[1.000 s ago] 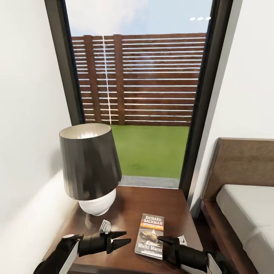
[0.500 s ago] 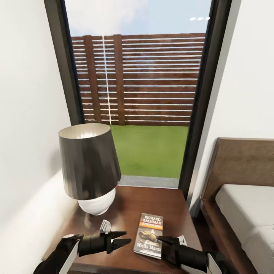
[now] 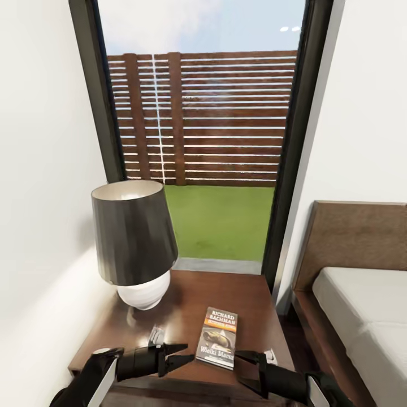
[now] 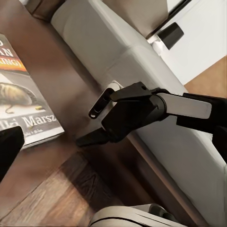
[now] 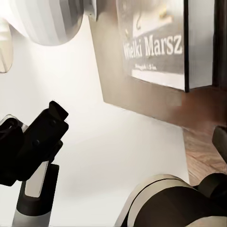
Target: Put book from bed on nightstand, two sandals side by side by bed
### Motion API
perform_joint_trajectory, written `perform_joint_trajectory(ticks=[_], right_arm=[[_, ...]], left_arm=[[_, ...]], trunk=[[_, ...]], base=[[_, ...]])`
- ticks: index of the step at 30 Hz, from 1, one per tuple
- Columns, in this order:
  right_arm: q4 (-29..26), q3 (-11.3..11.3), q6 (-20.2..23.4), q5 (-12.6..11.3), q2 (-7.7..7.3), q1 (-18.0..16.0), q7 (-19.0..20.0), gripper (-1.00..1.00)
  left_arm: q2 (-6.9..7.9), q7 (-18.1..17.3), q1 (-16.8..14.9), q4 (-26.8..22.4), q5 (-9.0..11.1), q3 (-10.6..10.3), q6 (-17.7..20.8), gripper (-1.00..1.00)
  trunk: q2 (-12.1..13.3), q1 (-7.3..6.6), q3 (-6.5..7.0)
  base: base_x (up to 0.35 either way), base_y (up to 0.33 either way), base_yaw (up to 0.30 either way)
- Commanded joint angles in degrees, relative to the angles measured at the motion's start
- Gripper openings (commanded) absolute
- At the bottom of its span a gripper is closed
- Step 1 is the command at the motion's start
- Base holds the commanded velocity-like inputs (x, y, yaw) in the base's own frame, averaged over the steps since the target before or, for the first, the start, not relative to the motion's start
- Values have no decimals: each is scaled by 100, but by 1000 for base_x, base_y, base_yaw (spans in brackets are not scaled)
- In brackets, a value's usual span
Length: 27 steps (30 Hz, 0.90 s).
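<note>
The book lies flat on the nightstand, cover up, beside the lamp. It is also in the left wrist view, book, and the right wrist view, book. My left gripper hovers open near the nightstand's front edge, just left of the book and holding nothing. My right gripper is open and empty just right of the book's near corner; the left wrist view has this right gripper over the nightstand's edge. The bed, with its brown headboard, stands to the right. The sandals are out of view.
A lamp with a dark shade and white base fills the nightstand's back left. A tall black-framed window is behind, and white walls close both sides. A narrow gap of wood floor separates nightstand and bed.
The whole view has drawn back a little, so the nightstand's front edge now shows. The book lies where it was. My right fingertip, earlier over the book's corner, is now clear of it.
</note>
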Motion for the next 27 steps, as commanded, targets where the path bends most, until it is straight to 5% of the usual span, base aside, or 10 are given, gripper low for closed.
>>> perform_joint_trajectory(ticks=[1,21,27], right_arm=[[1,-15,24,5,2,-3,12,100],[1,-15,24,5,4,-3,12,100],[-2,-15,24,5,4,-3,12,100]], left_arm=[[8,4,-3,0,54,-23,60,100],[-1,7,-3,0,54,-23,60,100],[-8,11,-3,0,46,-30,60,100]], trunk=[[-3,-5,-5],[-3,-5,-5],[5,-20,128]], base=[[-295,0,0],[-34,0,0],[0,0,0]])
